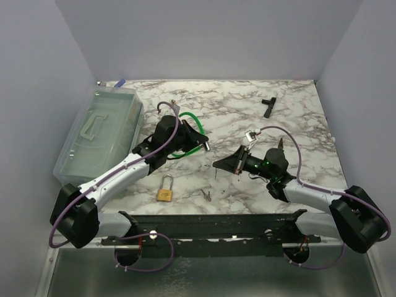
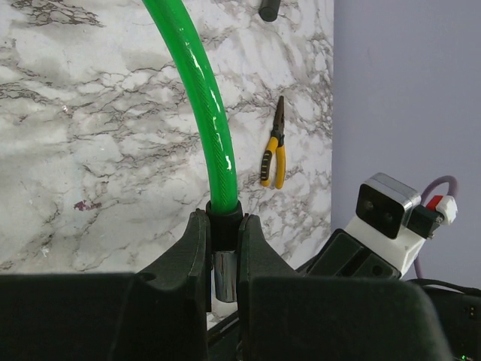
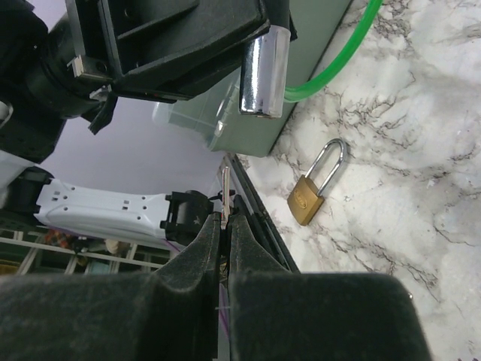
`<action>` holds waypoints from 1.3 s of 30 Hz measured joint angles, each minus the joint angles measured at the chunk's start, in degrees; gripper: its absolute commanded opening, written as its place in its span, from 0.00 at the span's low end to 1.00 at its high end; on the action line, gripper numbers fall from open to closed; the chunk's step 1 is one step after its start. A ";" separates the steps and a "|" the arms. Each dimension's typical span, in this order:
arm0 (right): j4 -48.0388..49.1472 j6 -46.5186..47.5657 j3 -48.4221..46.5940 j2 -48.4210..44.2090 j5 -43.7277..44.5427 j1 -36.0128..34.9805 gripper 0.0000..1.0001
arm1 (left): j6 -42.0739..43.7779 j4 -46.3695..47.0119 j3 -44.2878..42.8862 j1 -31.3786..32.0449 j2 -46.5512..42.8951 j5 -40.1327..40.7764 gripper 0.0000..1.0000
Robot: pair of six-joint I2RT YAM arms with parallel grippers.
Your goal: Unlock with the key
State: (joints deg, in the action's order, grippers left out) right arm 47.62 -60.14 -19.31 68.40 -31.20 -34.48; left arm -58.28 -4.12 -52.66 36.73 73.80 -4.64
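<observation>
Veined marble tabletop (image 1: 235, 105) | left claw (image 2: 224, 223) clamps glossy green cable (image 2: 201, 83) | right claw (image 3: 225, 220) pinches thin silvery key (image 3: 225, 184)

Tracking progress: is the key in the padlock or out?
Out: the key sits pinched in the right gripper, apart from the padlock on the table.

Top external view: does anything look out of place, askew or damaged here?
Nothing spilled or damaged. Oddly, the left gripper has its jaws shut on the green plastic-coated cable, and the right gripper pinches a thin silvery key, while the brass padlock lies flat, untouched.
</observation>
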 measured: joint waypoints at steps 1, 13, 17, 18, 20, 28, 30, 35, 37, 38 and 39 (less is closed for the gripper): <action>0.90 -0.39 0.00 0.59 -0.09 0.00 0.01 | -0.33 0.55 0.55 -0.04 -0.44 -0.26 0.00; 5.11 -2.43 -0.85 5.97 -0.61 0.00 0.01 | -2.34 3.39 2.99 -0.42 -1.81 -2.43 0.00; 5.53 -2.82 -1.44 6.75 -0.81 0.00 0.01 | -2.71 4.39 3.67 -0.42 -2.21 -2.89 0.00; 5.53 -2.84 -1.57 6.93 -0.87 0.00 0.00 | -2.82 4.55 3.85 -0.48 -2.34 -3.02 0.00; 5.55 -2.86 -1.95 7.26 -0.90 0.00 0.01 | -3.13 4.96 4.20 -0.59 -2.45 -3.30 0.00; 5.92 -2.86 -2.19 8.13 -1.07 0.00 0.01 | -3.58 5.40 4.94 -0.68 -2.56 -3.82 0.00; 5.95 -2.86 -2.19 8.44 -1.07 0.00 0.01 | -3.65 5.60 5.07 -0.70 -2.58 -3.91 0.00; 6.08 -2.86 -2.19 9.03 -1.09 0.00 0.01 | -3.67 5.77 5.29 -0.79 -2.67 -3.98 0.00; 6.29 -2.86 -2.19 9.11 -1.09 -0.02 0.01 | -3.67 5.81 5.31 -0.79 -2.67 -3.98 0.00; 6.32 -2.86 -2.23 9.18 -1.09 -0.02 0.01 | -3.69 5.86 5.31 -0.79 -2.67 -4.00 0.00; 6.29 -2.86 -2.29 9.22 -1.09 0.00 0.01 | -3.69 5.97 5.35 -0.79 -2.69 -4.00 0.00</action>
State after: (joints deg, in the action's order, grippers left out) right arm 53.91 -63.00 -21.61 77.62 -32.29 -34.48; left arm -61.98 1.85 -47.31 35.94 71.11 -8.64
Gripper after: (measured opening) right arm 0.044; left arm 0.116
